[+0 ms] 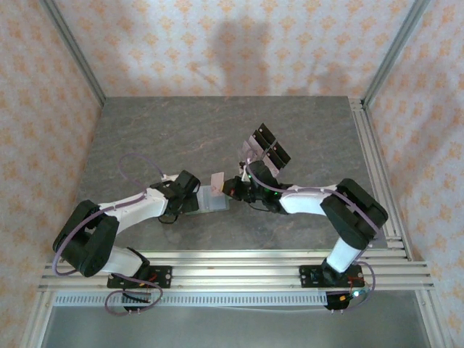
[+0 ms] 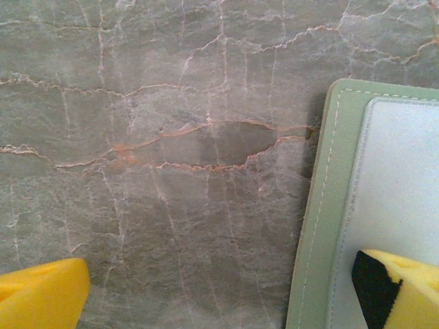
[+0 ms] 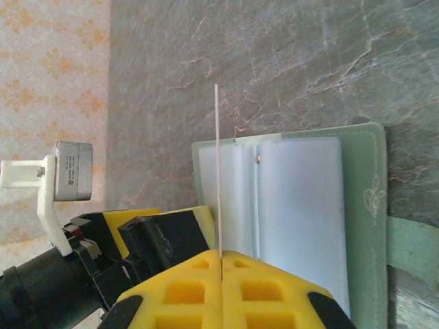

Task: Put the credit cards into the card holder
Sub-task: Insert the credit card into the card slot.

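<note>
- Grey veined table [image 1: 304, 130]: close to the arm bases, the holder [image 1: 213, 200] lies open and flat between both grippers.
- At its left end the left gripper [image 2: 219, 295] is spread wide, one finger over the holder's pale inside; contact cannot be told.
- Beside it the right gripper [image 3: 221, 264] pinches one card [image 3: 217, 171] tilted, broad face up, above the holder; judged not yet inserted.
- Whether a pocket already holds a card cannot be told.
- Farther back stands a dark rack [image 1: 264, 151], its contents too small to make out.
</note>
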Available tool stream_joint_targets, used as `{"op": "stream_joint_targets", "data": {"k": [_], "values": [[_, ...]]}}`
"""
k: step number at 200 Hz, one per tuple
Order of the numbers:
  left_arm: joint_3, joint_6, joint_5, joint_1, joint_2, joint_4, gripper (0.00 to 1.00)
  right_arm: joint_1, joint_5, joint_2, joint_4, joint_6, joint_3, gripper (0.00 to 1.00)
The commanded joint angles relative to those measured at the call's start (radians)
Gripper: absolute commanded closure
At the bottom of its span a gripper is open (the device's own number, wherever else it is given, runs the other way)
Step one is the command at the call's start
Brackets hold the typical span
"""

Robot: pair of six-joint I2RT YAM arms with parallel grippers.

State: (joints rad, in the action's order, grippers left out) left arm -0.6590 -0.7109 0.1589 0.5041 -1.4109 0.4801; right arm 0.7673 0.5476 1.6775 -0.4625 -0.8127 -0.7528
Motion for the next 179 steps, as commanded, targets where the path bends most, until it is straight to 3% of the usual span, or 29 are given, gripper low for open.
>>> {"op": "stream_joint_targets", "data": {"k": [1, 179], "values": [[0.022, -0.024, 0.046, 0.007, -0.003, 0.023, 0.0, 0.016, 0.015, 0.032, -0.128, -0.025, 0.019, 1.0], [0.018, -0.022, 0.055, 0.008, -0.01, 0.037, 0.0, 0.032, 0.096, 0.184, -0.335, -0.003, 0.081, 1.0]]}}
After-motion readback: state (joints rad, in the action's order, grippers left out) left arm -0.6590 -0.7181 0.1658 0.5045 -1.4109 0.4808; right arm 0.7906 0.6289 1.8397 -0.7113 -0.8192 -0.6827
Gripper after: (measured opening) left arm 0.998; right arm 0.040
